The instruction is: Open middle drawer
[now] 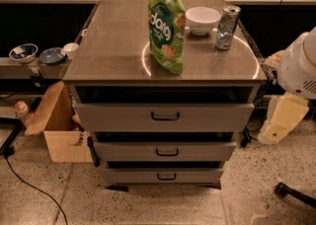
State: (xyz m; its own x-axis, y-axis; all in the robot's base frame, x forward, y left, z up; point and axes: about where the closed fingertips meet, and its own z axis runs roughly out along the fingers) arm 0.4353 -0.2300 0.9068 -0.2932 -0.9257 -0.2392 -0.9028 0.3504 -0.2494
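The hand point(284, 119) is seen at the right, low beside the desk point(111, 46), well apart from the drawers. No drawer is touched by it, and whether it is open or closed cannot be told. The middle drawer point(197, 151) is set in the desk's front, between the tall top drawer point(197, 119) and the slim bottom drawer point(197, 175), with its dark loop handle point(167, 152) at the centre. A dark gap is seen above its front. A green bag point(165, 29), a white bowl point(202, 19) and a can point(227, 26) are carried on the desk.
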